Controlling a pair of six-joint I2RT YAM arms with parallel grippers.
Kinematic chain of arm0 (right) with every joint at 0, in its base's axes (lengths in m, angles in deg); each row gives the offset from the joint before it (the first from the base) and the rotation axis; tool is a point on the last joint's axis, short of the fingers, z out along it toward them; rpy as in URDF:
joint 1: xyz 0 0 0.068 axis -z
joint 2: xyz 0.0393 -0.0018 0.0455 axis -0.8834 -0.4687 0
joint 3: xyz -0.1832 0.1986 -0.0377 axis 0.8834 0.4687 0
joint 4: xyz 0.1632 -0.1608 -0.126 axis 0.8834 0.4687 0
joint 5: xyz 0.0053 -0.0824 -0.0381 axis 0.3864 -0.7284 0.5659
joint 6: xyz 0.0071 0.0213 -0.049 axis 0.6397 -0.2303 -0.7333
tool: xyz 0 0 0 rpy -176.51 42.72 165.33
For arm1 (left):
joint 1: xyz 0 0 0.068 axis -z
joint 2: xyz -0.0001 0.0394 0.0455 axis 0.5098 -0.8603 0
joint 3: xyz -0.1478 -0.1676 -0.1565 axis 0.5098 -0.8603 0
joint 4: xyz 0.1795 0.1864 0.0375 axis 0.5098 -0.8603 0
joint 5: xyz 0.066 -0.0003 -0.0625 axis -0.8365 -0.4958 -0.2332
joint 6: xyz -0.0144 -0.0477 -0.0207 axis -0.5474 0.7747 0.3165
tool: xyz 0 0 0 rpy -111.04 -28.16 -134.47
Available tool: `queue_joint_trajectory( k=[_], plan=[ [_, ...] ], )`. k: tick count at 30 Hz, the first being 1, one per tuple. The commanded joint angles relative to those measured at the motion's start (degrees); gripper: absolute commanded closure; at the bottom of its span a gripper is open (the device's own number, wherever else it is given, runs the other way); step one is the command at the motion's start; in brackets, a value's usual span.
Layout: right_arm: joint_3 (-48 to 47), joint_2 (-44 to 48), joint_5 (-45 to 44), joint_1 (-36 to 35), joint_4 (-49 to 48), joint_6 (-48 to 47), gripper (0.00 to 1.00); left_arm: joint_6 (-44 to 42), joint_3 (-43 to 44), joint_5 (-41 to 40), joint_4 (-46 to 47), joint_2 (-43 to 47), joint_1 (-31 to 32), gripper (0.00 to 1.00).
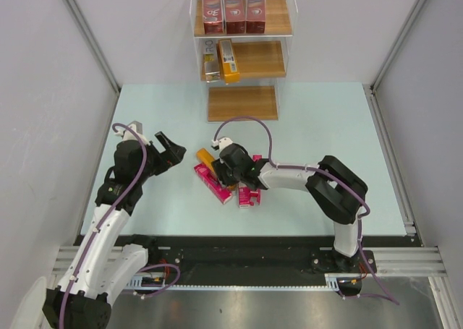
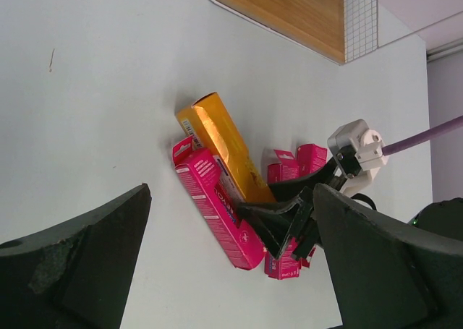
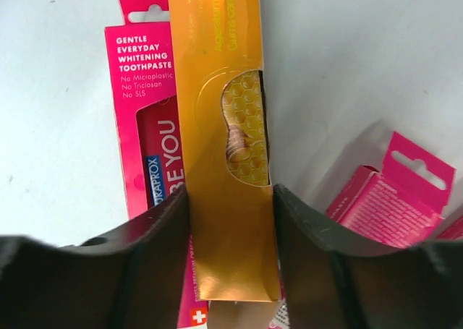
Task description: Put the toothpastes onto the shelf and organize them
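On the table (image 1: 325, 126), centre: right gripper (image 1: 230, 171) on orange carton (image 3: 217, 134)

Fingers (image 3: 145, 257) clamp its long sides; it lies across pink cartons (image 1: 212, 182), well short of the shelf (image 1: 242, 103). Beside the pile, left gripper (image 1: 160, 150) hangs wide open. Top tier carries red cartons (image 1: 234, 9).

The counter (image 1: 325, 126) is a pale mint green, and the walls (image 1: 43, 54) round it are plain grey-white. The shelf (image 1: 260, 54) has light brown, wood-grained boards behind clear sides. On its top board the dark red cartons (image 1: 234, 9) carry silvery-white "3D" lettering, and the orange-yellow carton (image 1: 228, 60) sits bright on the middle board. Down on the counter, the orange carton (image 3: 221, 163) is a glossy golden orange with a honeycomb-patterned window. The pink carton (image 3: 141, 126) is vivid magenta with white lettering and a small blue band. The left tool (image 1: 168, 152) and right tool (image 3: 228, 220) are matt black, and the cable (image 1: 253, 123) is purple.
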State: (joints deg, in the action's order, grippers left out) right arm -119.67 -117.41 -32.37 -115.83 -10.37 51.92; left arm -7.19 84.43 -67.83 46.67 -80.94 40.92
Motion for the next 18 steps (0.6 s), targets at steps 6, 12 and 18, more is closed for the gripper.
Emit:
queue_joint_trajectory(
  k=[6,12,18],
  plan=[
    [-1.43,0.22,-0.54,1.83,1.27,1.34,0.68,-1.55,0.92,0.16,-0.34,0.89,0.11,0.0],
    [-1.51,5.84,1.56,3.94,2.15,2.83,0.7,-3.13,1.71,2.0,1.23,1.6,0.11,0.0],
    [-1.51,15.5,11.92,7.98,3.47,5.12,0.7,-3.22,-0.48,13.41,9.58,2.39,0.11,0.0]
  ],
)
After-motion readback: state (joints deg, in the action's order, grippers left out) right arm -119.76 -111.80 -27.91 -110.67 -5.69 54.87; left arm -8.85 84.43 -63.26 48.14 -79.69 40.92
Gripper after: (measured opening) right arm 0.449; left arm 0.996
